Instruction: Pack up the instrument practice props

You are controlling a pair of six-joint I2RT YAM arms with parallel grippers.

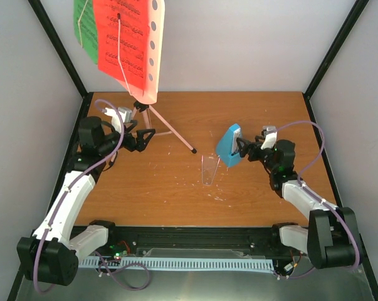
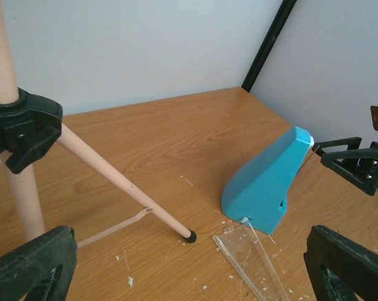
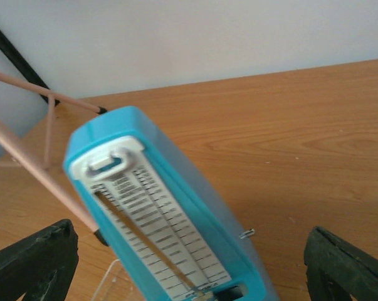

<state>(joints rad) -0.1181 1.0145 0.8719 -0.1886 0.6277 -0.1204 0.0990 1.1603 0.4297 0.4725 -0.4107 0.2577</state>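
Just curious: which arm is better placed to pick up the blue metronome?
Right. The right end effector, open, sits beside the blue metronome; the left end effector is away at the pink stand.

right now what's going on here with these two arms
Nothing is packed yet. The right tool is open at the blue metronome, whose clear cover lies beside it. The left tool is open by the legs of the pink music stand, which stands upright holding a red page and a green page.
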